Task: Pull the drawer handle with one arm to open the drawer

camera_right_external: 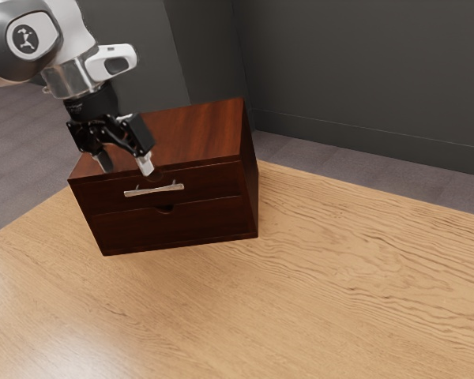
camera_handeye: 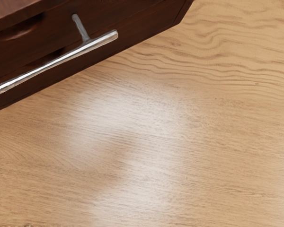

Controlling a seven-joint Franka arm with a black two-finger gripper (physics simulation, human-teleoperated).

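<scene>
Arm (camera_right_external: 69, 75): a white emblem (camera_right_external: 24, 37) on a dark round cap is borne at the joint, its figure not readable as letters; the gripper (camera_right_external: 125, 163) is seen released, fingers spread, held just above the handle (camera_right_external: 153, 189) and clasping nothing. Cabinet (camera_right_external: 197, 134): dark reddish wood, set on the pale wooden table (camera_right_external: 340, 276) toward the exterior view's left; the drawer (camera_right_external: 209, 180) is placed in its upper front, seen flush with the panel below; the handle is formed as a slim silver bar on two posts.
</scene>
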